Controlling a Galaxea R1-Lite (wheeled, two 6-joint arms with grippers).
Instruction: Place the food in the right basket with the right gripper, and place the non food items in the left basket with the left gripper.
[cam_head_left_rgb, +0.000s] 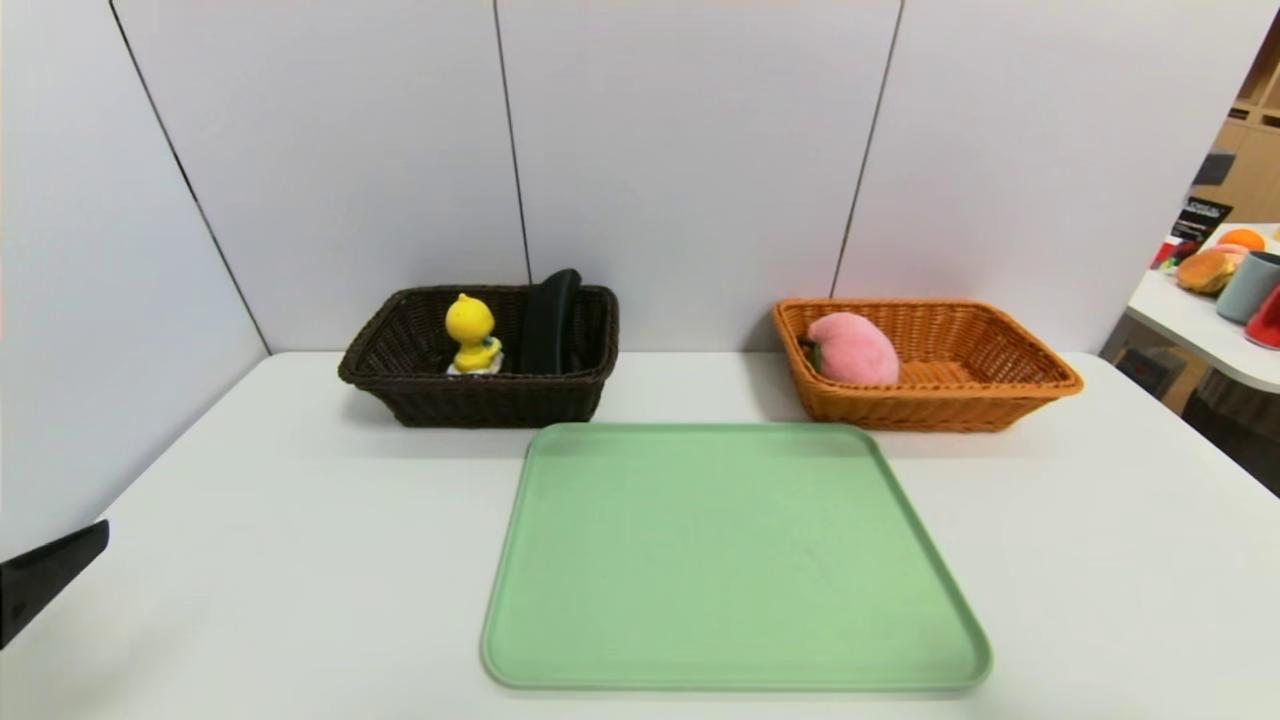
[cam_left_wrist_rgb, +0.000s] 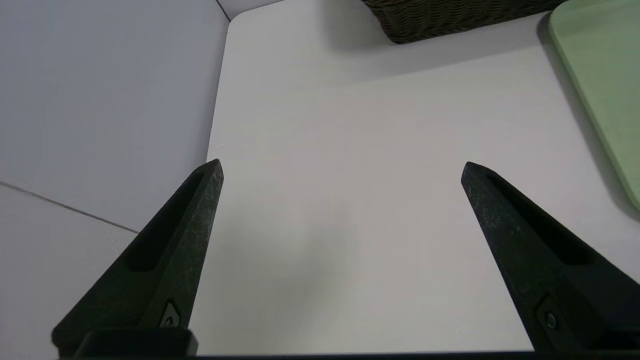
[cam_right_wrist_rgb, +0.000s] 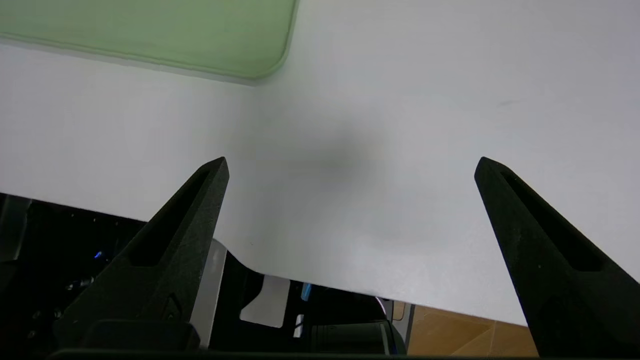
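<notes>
The pink plush peach (cam_head_left_rgb: 853, 349) lies inside the orange-tan right basket (cam_head_left_rgb: 1010, 392), at its left end. The yellow duck toy (cam_head_left_rgb: 471, 336) stands in the dark brown left basket (cam_head_left_rgb: 480, 400), and the black pouch (cam_head_left_rgb: 549, 322) leans upright beside it. My left gripper (cam_left_wrist_rgb: 342, 170) is open and empty, well above bare table near the front left; only one fingertip (cam_head_left_rgb: 55, 575) shows in the head view. My right gripper (cam_right_wrist_rgb: 351, 165) is open and empty above the table's near right edge, out of the head view.
A green tray (cam_head_left_rgb: 730, 560) lies in the middle of the white table (cam_head_left_rgb: 1100, 560), in front of both baskets; its corner (cam_right_wrist_rgb: 260, 65) and edge (cam_left_wrist_rgb: 600, 75) show in the wrist views. White panels wall the back and left. A side table with cups (cam_head_left_rgb: 1245, 285) stands far right.
</notes>
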